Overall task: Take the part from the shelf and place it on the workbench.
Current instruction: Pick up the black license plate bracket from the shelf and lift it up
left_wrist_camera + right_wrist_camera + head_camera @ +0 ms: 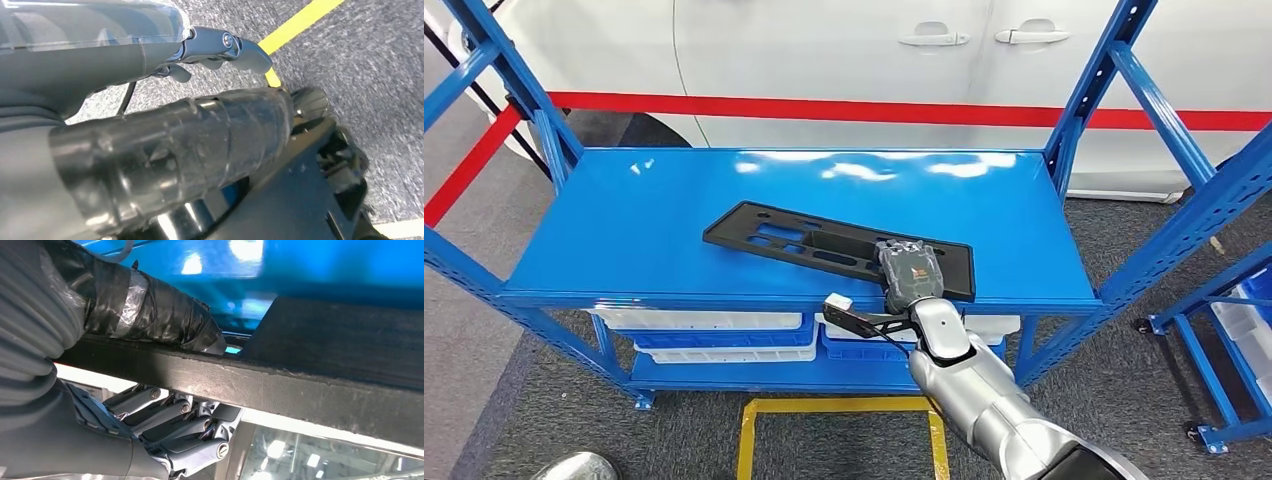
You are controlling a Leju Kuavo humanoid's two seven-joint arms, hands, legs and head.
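Black plastic part (824, 245) lies flat on the blue shelf (624, 230), near its front edge. Right hand (911, 275) grips the part's near right end: thumb (150, 310) above, fingers (170, 420) curled beneath. Left hand (220, 50) hangs over grey floor (375, 75), fingers curled in, holding nothing.

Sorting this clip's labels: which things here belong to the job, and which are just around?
Job: black part on the blue shelf; right hand gripping its near edge.
Around: white bins below; white car; red tape; yellow floor marking.
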